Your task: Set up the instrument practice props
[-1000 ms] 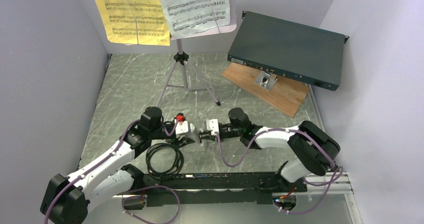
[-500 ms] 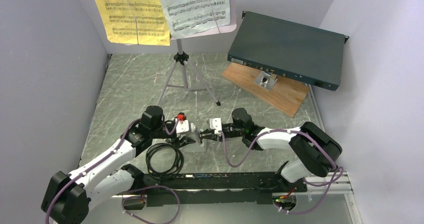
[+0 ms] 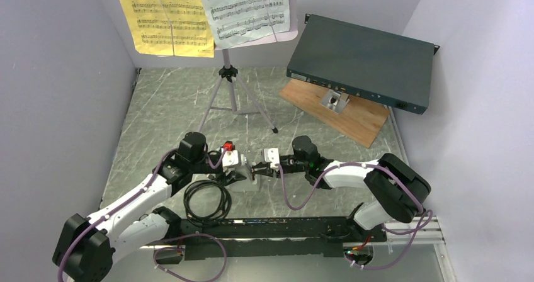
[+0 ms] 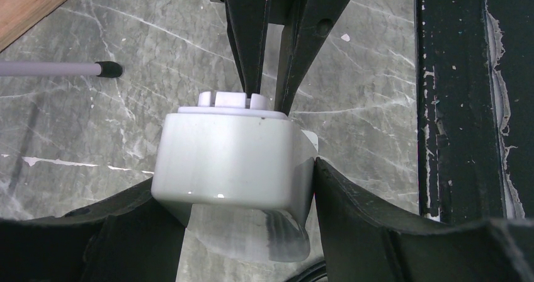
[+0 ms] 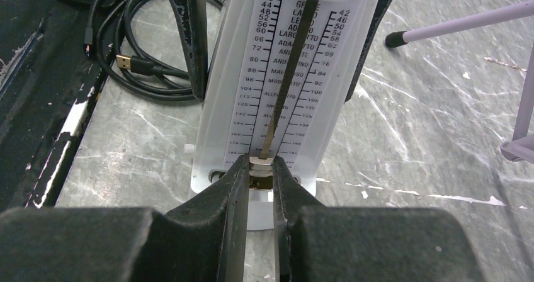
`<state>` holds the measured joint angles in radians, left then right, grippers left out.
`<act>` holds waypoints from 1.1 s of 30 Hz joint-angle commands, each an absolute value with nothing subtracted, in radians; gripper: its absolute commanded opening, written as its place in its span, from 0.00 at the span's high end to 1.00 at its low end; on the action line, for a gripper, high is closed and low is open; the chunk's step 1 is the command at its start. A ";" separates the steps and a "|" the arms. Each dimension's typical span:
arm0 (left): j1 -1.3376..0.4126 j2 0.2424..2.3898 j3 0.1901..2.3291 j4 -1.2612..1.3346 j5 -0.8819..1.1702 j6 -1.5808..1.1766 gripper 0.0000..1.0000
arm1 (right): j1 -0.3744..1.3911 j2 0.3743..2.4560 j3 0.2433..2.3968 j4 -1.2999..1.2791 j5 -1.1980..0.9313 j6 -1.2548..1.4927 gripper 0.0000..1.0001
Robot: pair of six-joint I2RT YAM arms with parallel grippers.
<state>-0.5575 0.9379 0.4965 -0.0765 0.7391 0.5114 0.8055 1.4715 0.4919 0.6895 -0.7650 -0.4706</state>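
My left fingers [image 4: 378, 219] hold the white metronome [image 4: 230, 156] by the near edge of the table [image 3: 164, 106], my right fingers [image 5: 230, 197] pinch its weight [image 5: 261, 163], and next I must let go of the weight.

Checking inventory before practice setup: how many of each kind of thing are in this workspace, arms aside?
Music stand: 1
Sheet-music pages: 2 (yellow, white)
Metronome: 1
Coiled cable: 1
Dark-green box: 1
Wooden board: 1
Total: 7
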 commanded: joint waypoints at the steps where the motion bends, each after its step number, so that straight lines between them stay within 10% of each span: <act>1: -0.555 0.943 0.526 -0.082 0.758 0.545 1.00 | 0.813 1.433 0.520 0.775 -0.812 -0.456 0.88; 5: -0.555 0.935 0.521 -0.080 0.751 0.543 1.00 | 0.812 1.421 0.480 0.853 -0.767 -0.368 0.42; 7: -0.555 0.938 0.521 -0.082 0.749 0.544 1.00 | 0.812 1.421 0.487 0.861 -0.777 -0.332 0.37; 19: -0.555 0.952 0.528 -0.089 0.754 0.552 1.00 | 0.812 1.328 0.550 0.670 -0.745 -0.153 0.65; 33: -0.555 0.960 0.531 -0.094 0.759 0.552 1.00 | 0.811 1.358 0.627 0.652 -0.758 -0.073 0.71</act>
<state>-0.5575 0.9493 0.5056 -0.0845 0.7391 0.5117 0.8097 1.3422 0.5655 0.6334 -0.7418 -0.1001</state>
